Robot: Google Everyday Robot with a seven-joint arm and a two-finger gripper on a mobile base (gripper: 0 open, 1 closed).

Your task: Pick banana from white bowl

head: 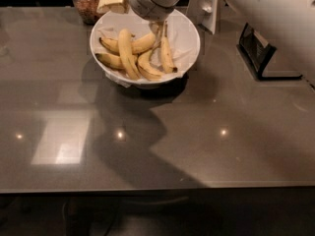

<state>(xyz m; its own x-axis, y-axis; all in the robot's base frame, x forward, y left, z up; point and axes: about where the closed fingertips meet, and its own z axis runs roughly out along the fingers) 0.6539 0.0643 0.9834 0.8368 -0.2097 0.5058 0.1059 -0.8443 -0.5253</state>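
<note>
The white bowl (pixel 192 33) stands at the back middle of the dark table, lined with crumpled white paper. Several bananas lie in it. The banana (pixel 126 53), the longest and slim, lies across the bowl's left half, running from the back toward the front rim. My gripper (pixel 158 29) hangs from the white arm into the bowl's back right part, just above a short banana with a dark stem (pixel 166 57) and to the right of the long banana. It is not on the long banana.
A glass jar (pixel 86 1) with brown contents stands behind the bowl at the left. A white upright object (pixel 205 9) is behind the bowl at the right. A black rack (pixel 261 58) sits at the right edge. The white arm crosses the top right.
</note>
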